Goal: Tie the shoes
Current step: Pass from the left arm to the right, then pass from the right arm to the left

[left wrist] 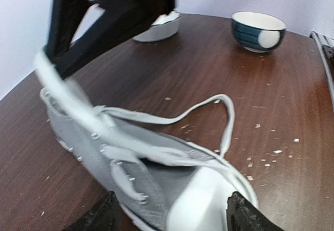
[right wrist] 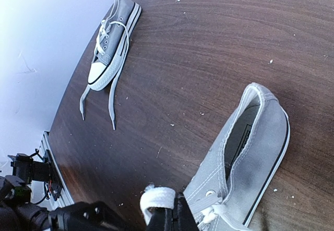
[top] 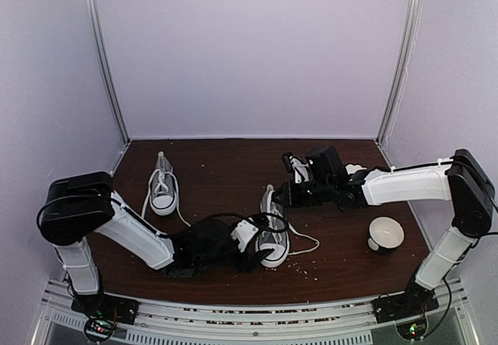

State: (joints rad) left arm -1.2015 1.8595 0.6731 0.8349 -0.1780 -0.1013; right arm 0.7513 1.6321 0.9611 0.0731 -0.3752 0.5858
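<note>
The near grey shoe (top: 274, 234) lies mid-table with its toe toward the front edge. My left gripper (top: 255, 250) is open around its white toe cap (left wrist: 201, 202); one finger (left wrist: 107, 215) is to each side. My right gripper (top: 282, 195) is at the shoe's heel end, shut on a loop of its white lace (right wrist: 159, 197). It holds the lace taut above the eyelets (left wrist: 57, 85). The other lace end (left wrist: 227, 121) lies loose on the table. The near shoe's heel opening shows in the right wrist view (right wrist: 245, 153). The second shoe (top: 162, 188) lies at the back left, its laces loose (right wrist: 112, 38).
A white-and-blue bowl (top: 385, 233) stands at the right, also in the left wrist view (left wrist: 258, 30). A white dish-like object (left wrist: 159, 28) sits behind the right arm. Small crumbs are scattered on the brown table (top: 226, 174). White walls enclose the back and sides.
</note>
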